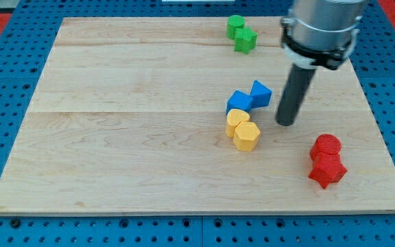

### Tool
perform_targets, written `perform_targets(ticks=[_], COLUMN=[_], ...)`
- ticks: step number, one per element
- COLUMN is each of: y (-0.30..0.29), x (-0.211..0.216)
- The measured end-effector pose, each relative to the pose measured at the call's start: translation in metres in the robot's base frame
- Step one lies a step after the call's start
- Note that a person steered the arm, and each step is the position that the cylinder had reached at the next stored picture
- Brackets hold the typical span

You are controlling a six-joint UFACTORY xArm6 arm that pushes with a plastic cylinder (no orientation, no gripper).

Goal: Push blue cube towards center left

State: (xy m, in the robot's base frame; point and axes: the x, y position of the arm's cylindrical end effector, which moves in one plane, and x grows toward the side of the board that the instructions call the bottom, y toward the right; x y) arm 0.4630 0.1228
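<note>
My tip [286,123] rests on the wooden worktop [129,137], just at the 4 o'clock side of the blue cube [260,92], not touching it. I carry no fingers, only this rod. The blue cube sits right of centre, touching a second blue block [239,102] at its 2 o'clock, with two yellow blocks [242,129] below.

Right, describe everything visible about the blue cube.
The blue cube is a small, matte, solid-looking block resting flat on the wooden board, right of centre. Another blue block, angular, touches its upper right; a yellow block abuts below. My tip stands apart to its right.
</note>
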Motion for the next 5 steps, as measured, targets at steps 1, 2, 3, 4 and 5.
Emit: perform_targets(ticks=[1,2,3,4,5], y=[-0.041,-0.057,-0.060,-0.060,-0.063], x=[-0.003,-0.021,-0.046,-0.063,-0.082])
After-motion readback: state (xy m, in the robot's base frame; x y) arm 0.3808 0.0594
